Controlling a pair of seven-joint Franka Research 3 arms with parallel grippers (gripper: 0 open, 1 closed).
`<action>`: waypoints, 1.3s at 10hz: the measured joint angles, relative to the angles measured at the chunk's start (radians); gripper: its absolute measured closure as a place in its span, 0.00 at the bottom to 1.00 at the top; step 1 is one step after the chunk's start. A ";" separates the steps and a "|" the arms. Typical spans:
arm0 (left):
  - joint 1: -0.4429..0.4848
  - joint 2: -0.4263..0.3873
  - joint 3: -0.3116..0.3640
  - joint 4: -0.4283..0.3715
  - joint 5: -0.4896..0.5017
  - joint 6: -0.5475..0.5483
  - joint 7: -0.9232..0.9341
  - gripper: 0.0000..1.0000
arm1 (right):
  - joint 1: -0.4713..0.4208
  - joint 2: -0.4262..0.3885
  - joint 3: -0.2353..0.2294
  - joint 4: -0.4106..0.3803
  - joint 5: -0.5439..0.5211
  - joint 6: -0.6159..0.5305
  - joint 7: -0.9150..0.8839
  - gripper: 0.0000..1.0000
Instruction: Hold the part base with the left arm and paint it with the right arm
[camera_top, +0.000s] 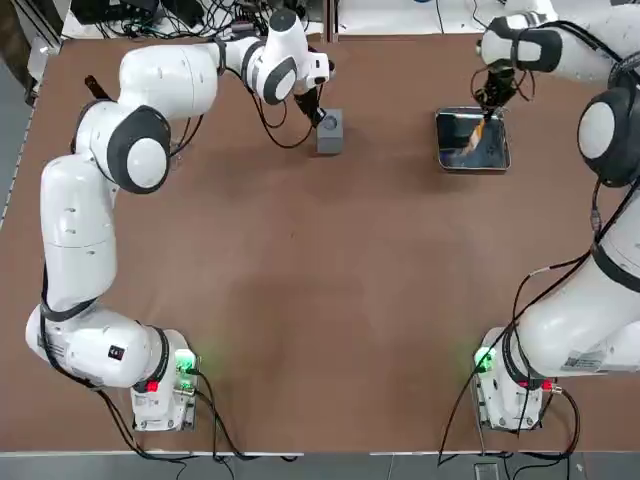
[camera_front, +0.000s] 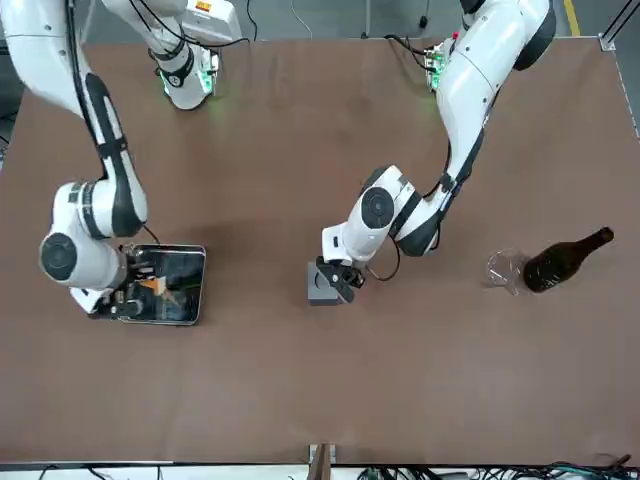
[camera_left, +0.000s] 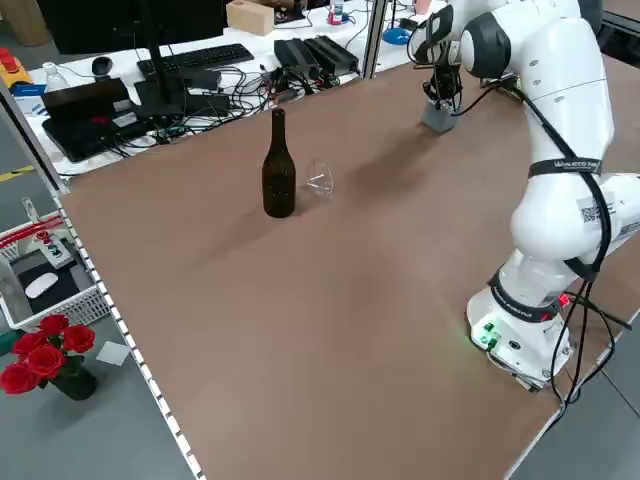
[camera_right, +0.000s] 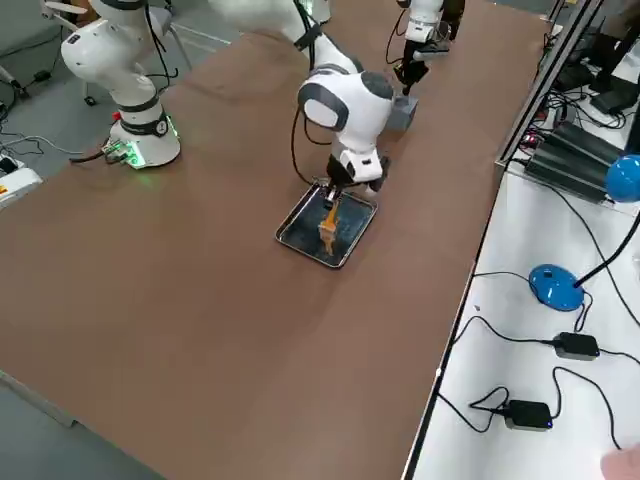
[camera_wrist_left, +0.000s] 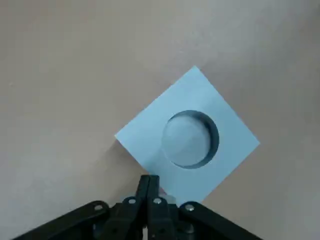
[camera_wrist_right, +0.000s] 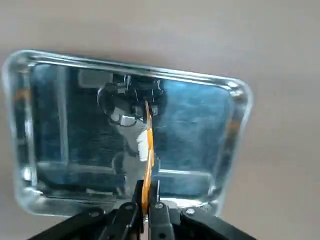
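Observation:
The part base (camera_top: 329, 130), a small grey block with a round hole in its top (camera_wrist_left: 190, 135), stands at the table's far side, left of centre. My left gripper (camera_top: 318, 113) is shut, and its joined fingertips (camera_wrist_left: 148, 181) touch the block's top near one edge, with nothing between them. Farther right, my right gripper (camera_top: 490, 108) hangs over a shiny metal tray (camera_top: 500, 158). It is shut on a thin orange brush (camera_wrist_right: 148, 150), which points down into the tray (camera_wrist_right: 235, 130).
A dark bottle (camera_front: 565, 260) stands upright next to a clear glass (camera_front: 505, 268) toward the robot's left of the block. Both arm bases sit at the near edge. A desk with cables and a keyboard (camera_left: 195, 57) borders the far side.

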 joint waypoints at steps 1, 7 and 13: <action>-0.001 0.000 0.000 0.000 0.000 0.000 0.000 0.96 | 0.000 0.000 -0.026 -0.001 0.016 0.011 -0.058 0.95; -0.001 0.000 0.000 0.000 0.000 0.000 0.000 0.96 | 0.004 0.001 -0.129 0.043 0.023 -0.031 -0.242 0.95; 0.000 0.000 0.000 0.000 0.000 0.000 0.000 0.96 | 0.043 -0.004 -0.064 0.203 0.278 -0.276 -0.314 0.95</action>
